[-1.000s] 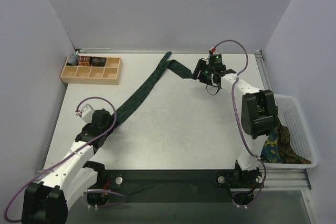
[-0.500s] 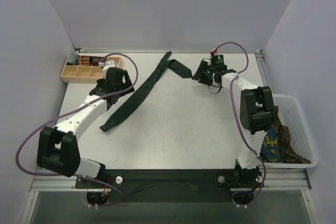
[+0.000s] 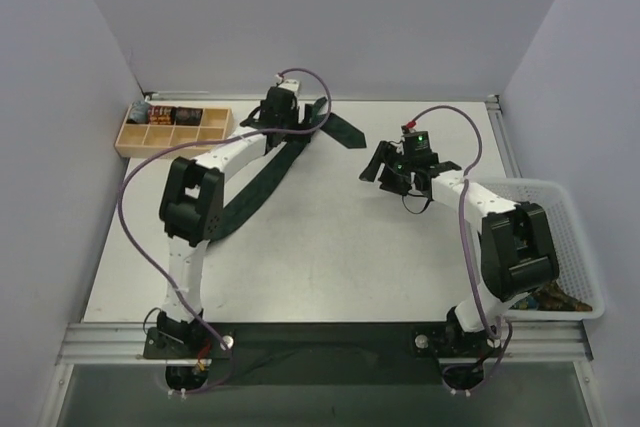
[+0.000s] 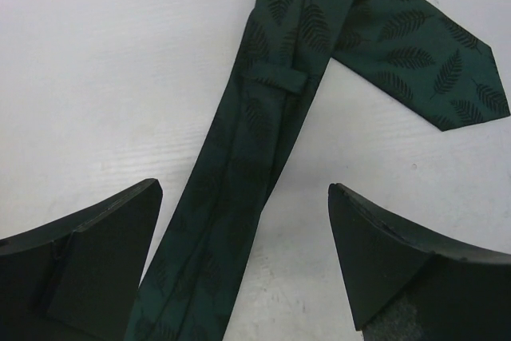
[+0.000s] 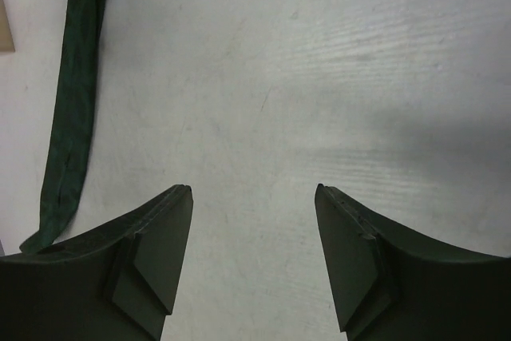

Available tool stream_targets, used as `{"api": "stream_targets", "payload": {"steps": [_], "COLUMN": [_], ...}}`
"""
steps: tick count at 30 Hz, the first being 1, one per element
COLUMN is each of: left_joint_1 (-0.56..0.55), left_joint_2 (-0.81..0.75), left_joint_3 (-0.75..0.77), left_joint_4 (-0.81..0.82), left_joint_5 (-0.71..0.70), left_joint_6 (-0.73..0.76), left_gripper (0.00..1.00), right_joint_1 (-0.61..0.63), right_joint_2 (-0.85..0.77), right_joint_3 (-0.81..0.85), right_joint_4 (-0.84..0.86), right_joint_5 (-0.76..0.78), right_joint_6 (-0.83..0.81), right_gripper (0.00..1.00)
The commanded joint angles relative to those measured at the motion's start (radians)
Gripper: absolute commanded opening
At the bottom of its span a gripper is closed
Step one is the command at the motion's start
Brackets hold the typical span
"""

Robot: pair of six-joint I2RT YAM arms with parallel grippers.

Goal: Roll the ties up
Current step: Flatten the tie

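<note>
I have the left arm reaching out to the far side of the counter (image 3: pixel 350 247). The left fingers (image 4: pixel 104 253) are spread wide apart and hold nothing. They hang just above the green tie (image 3: pixel 250 190), which shows in the gap between them in the left wrist view.

The green tie lies flat and stretched out on the counter. It runs in a slant from the near left up to the far middle. At the far end it folds back on itself, and its wide pointed tip (image 3: pixel 347 131) lies off to the right. Up close I can see dark leaf shapes on the cloth and a little band across it. No part of it is rolled.

The right fingers (image 5: pixel 152 245) are apart too, with nothing in them. I see only bare counter under them. They sit to the right of the tie's wide tip and do not touch it. A thin strip of the green tie shows at the left edge of the right wrist view.

A wooden tray (image 3: pixel 170 154) with small boxes sits at the far left. A few small rolled bundles (image 3: pixel 162 114) sit in its back row. A white basket (image 3: pixel 575 209) sits at the right edge, and a bit of patterned cloth (image 3: pixel 560 297) peeks out of it.
</note>
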Motion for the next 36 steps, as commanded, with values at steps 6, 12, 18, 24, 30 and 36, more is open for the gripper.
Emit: {"api": "stream_targets", "payload": {"steps": [6, 12, 18, 24, 30, 36], "left_joint_1": [-0.008, -0.008, -0.009, -0.051, -0.172, -0.279], "left_joint_2": [0.185, 0.27, 0.348, 0.23, -0.029, -0.317], "left_joint_3": [0.196, 0.258, 0.339, 0.073, -0.311, -0.603], "left_joint_4": [0.081, 0.038, -0.172, -0.319, -0.283, -0.21], "left_joint_5": [0.122, 0.143, 0.203, 0.24, 0.225, 0.213], "left_joint_6": [0.133, 0.159, 0.139, 0.09, 0.069, 0.024], "left_gripper": [0.86, 0.81, 0.71, 0.65, 0.65, 0.66], "right_joint_1": [0.086, 0.128, 0.142, 0.14, 0.137, 0.129], "right_joint_2": [-0.216, -0.304, -0.377, -0.422, -0.424, -0.329], "right_joint_3": [-0.143, -0.201, -0.255, -0.261, -0.22, -0.131], "right_joint_4": [-0.05, -0.068, -0.071, -0.125, -0.143, -0.166], "right_joint_5": [0.019, 0.003, 0.005, 0.051, 0.166, 0.291], "right_joint_6": [-0.019, -0.052, -0.066, -0.072, -0.061, -0.013], "right_gripper": [0.66, 0.66, 0.65, 0.66, 0.65, 0.63]}}
